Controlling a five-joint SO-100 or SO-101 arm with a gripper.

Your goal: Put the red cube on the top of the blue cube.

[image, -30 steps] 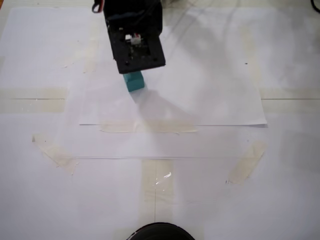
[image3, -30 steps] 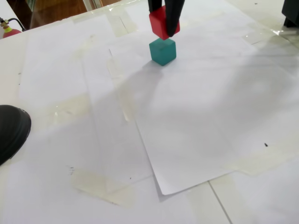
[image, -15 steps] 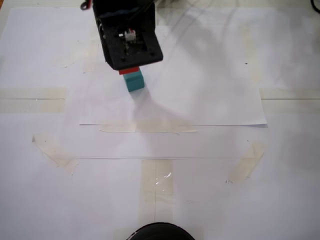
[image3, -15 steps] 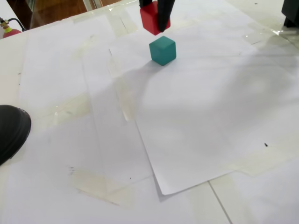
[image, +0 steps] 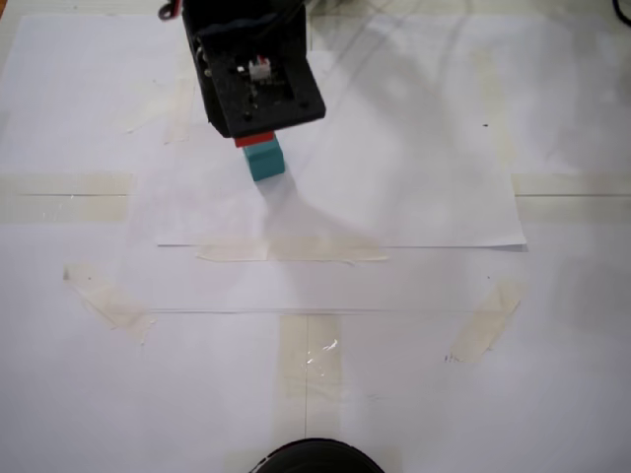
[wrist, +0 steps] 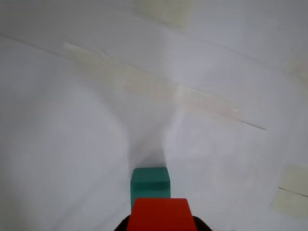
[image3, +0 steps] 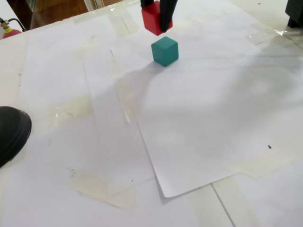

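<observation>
The red cube [image3: 152, 18] is gripped between the black fingers of my gripper [image3: 159, 21], which is shut on it and holds it in the air. The blue cube [image3: 164, 51], teal in colour, stands on the white paper just below and in front of it; a fixed view shows a small gap between the two. In a fixed view from above, the red cube [image: 254, 139] peeks out under the gripper [image: 254, 134], right over the blue cube [image: 264, 160]. The wrist view shows the red cube [wrist: 160, 214] at the bottom edge with the blue cube [wrist: 150, 182] just beyond it.
White paper sheets [image: 394, 197] are taped to the table with pale tape strips [image: 108, 301]. A black rounded object [image: 315, 458] lies at the near edge, also seen in a fixed view [image3: 9, 132]. A dark object [image3: 296, 14] stands at the top right corner.
</observation>
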